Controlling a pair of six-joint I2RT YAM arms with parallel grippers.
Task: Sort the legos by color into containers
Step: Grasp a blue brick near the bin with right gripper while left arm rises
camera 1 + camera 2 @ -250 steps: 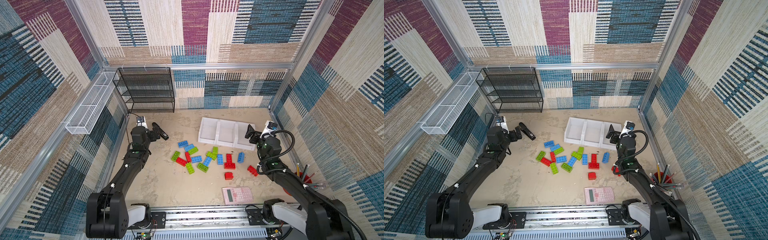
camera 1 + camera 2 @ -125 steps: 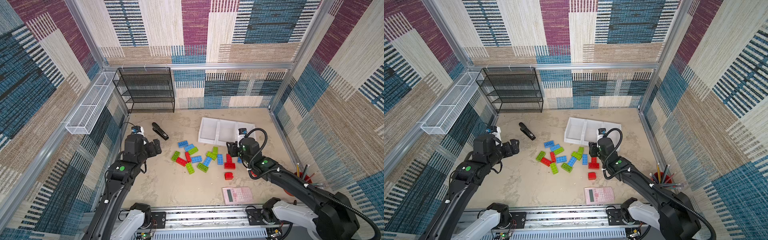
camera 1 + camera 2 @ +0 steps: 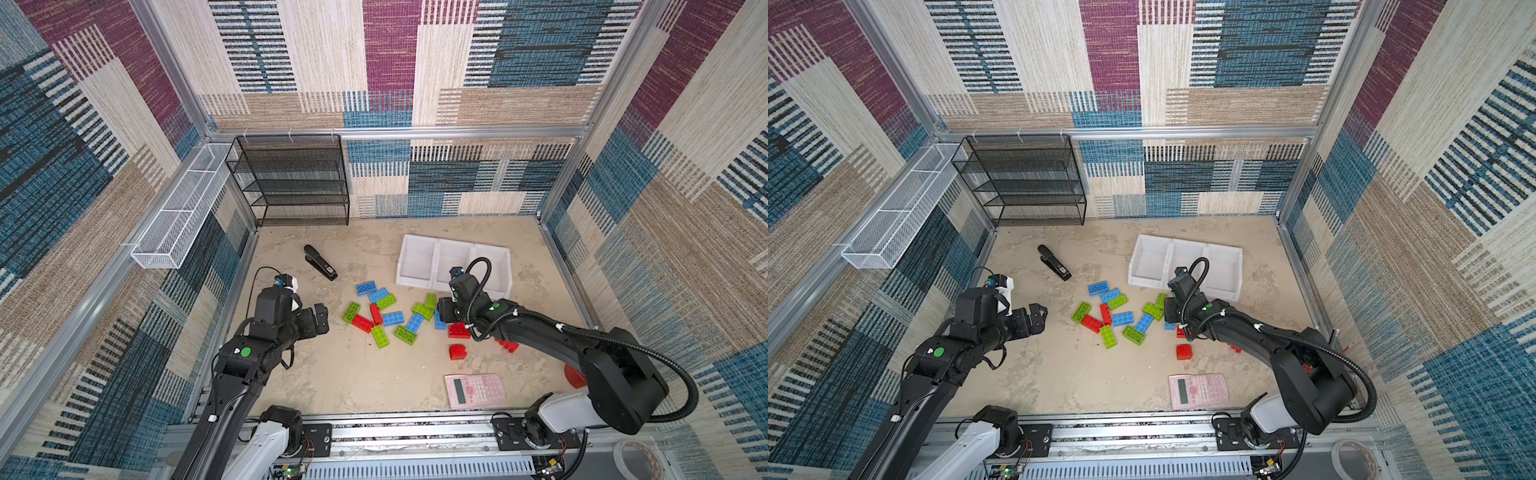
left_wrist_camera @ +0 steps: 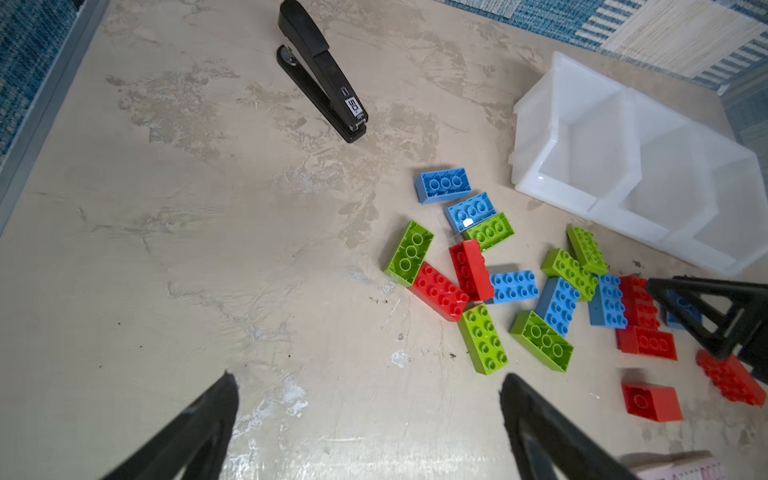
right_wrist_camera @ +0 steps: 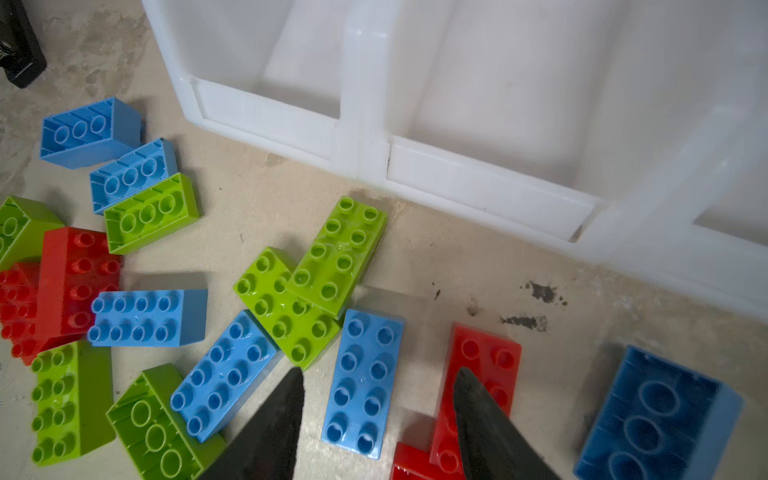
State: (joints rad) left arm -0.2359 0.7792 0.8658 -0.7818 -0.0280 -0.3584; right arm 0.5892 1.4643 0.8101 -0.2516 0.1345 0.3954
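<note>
Legos (image 3: pixel 392 318) lie scattered beside 3 containers (image 3: pixel 417 266); right claw (image 5: pixel 378 372) stands half-open astride a blue brick (image 5: pixel 363 415), left claw (image 4: pixel 366 375) wide.

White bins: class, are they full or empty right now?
Empty: the bins show bare white insides; every visible brick lies outside them.

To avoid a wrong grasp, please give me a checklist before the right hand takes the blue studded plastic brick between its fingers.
1. Three white plastic bins empty: ok.
2. Right hand open astride the blue studded plastic brick: ok.
3. Finger paths free: not ok, one finger hangs over a red studded plastic brick.
4. Left hand open, empty, well aside: ok.
5. Hand height above the brick: cannot tell.
</note>
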